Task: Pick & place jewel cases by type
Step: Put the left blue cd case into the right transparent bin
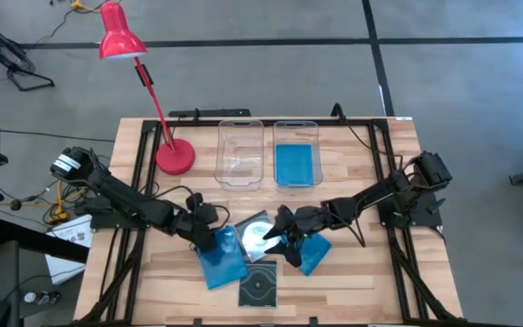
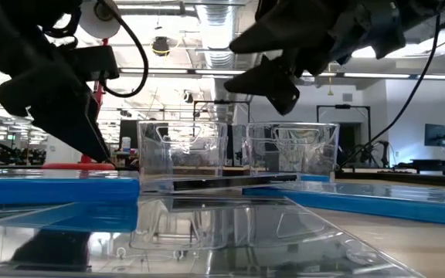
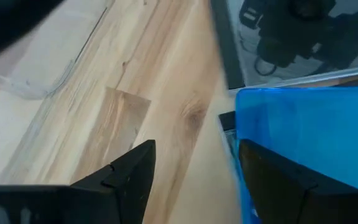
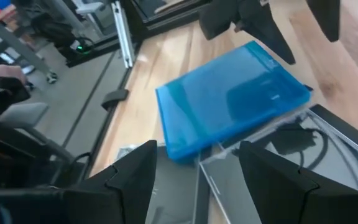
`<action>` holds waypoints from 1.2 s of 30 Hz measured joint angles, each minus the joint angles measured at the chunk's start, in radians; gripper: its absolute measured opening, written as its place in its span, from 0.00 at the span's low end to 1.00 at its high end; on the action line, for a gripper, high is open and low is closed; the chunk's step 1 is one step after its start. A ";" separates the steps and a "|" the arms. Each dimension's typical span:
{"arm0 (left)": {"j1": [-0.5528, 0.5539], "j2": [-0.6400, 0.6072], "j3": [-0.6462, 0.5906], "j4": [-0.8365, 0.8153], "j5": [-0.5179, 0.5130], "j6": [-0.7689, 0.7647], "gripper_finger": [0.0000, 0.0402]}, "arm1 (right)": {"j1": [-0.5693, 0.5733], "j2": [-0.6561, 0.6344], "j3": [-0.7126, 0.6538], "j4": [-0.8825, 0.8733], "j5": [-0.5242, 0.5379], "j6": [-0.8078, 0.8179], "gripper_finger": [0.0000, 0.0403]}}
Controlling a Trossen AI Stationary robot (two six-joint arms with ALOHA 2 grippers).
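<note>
Several jewel cases lie on the wooden table's near half. A blue case (image 1: 221, 263) (image 3: 309, 137) (image 4: 229, 106) lies partly over a clear case showing a disc (image 1: 257, 232). A second blue case (image 1: 314, 254) lies to their right, a dark grey case (image 1: 259, 289) at the near edge. Another blue case (image 1: 296, 163) lies in the right bin. My left gripper (image 1: 212, 234) (image 3: 194, 168) is open, one finger over bare wood, the other over the first blue case's edge. My right gripper (image 1: 284, 238) (image 4: 197, 168) is open, raised above the clear case. My left gripper comes slanting down from the table's left, with its fingers on either side of the blue case's edge (image 3: 241, 124). One finger (image 3: 272, 180) stands low over that edge. I cannot tell whether it touches the case.
Two clear rectangular bins stand side by side at the far middle: the left bin (image 1: 241, 152) holds nothing I can see, and the right bin (image 1: 316, 127) holds the blue case. A red desk lamp (image 1: 175, 156) stands at the far left. Bare wood shows at the right.
</note>
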 joint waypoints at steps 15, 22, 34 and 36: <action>-0.328 -0.001 0.237 -0.358 -0.007 -0.230 0.56 | -0.034 0.076 0.011 0.035 -0.091 -0.112 0.55; -0.489 0.031 0.237 -0.389 -0.089 -0.492 0.56 | -0.048 0.229 0.102 0.096 -0.248 -0.104 0.55; -0.531 0.227 0.236 -0.421 -0.072 -0.566 0.56 | -0.083 0.282 0.203 0.022 -0.319 -0.117 0.55; -0.531 0.252 0.236 -0.428 -0.072 -0.583 0.56 | -0.087 0.282 0.204 0.030 -0.319 -0.120 0.55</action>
